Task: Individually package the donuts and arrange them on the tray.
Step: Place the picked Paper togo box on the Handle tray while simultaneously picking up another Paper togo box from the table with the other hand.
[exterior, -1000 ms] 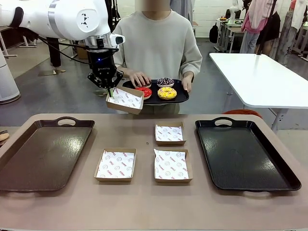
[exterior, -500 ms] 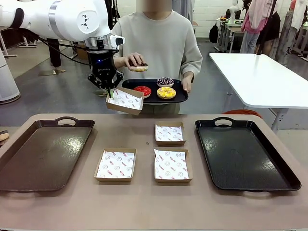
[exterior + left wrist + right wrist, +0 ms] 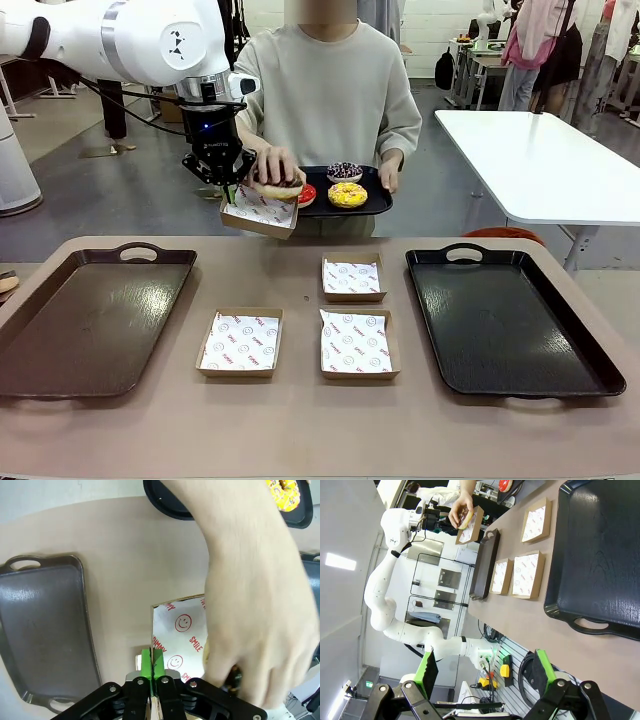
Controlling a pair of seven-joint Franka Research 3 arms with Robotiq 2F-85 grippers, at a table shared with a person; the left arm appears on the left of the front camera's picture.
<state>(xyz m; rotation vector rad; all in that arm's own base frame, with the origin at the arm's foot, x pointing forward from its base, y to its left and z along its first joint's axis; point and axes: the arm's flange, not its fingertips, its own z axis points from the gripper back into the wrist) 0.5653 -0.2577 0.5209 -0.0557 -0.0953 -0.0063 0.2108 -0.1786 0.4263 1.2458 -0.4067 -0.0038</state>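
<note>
We count four donuts. The chocolate-glazed donut (image 3: 283, 190) sits under the person's hand (image 3: 274, 167), low over the held box (image 3: 258, 210); we cannot tell whether it touches the paper lining. The other three lie on the small black tray (image 3: 375, 203), which the person's other hand (image 3: 388, 172) holds beyond the table. The red donut (image 3: 306, 193) is partly hidden by the reaching hand, the yellow donut (image 3: 347, 194) lies beside it and the purple donut (image 3: 344, 170) behind.

We count four paper-lined boxes. The held box hangs tilted in the air past the table's far edge. The left gripper (image 3: 228, 188) is pinched tight on its wall, and in the left wrist view the green pads (image 3: 146, 662) meet on that wall.

The other three stand mid-table. The front-left box (image 3: 240, 341) and the front-right box (image 3: 358, 343) have a gap between them, and the back box (image 3: 353, 277) is just behind the latter.

Two large trays flank them, the brown tray (image 3: 90, 320) at the left side and the black tray (image 3: 510, 320) at the right. Their floors lie open. A bare strip of table (image 3: 320, 430) runs along the near edge.

The right gripper (image 3: 485, 665) stands spread wide and holds nothing, back from the table's end beside the black tray.
</note>
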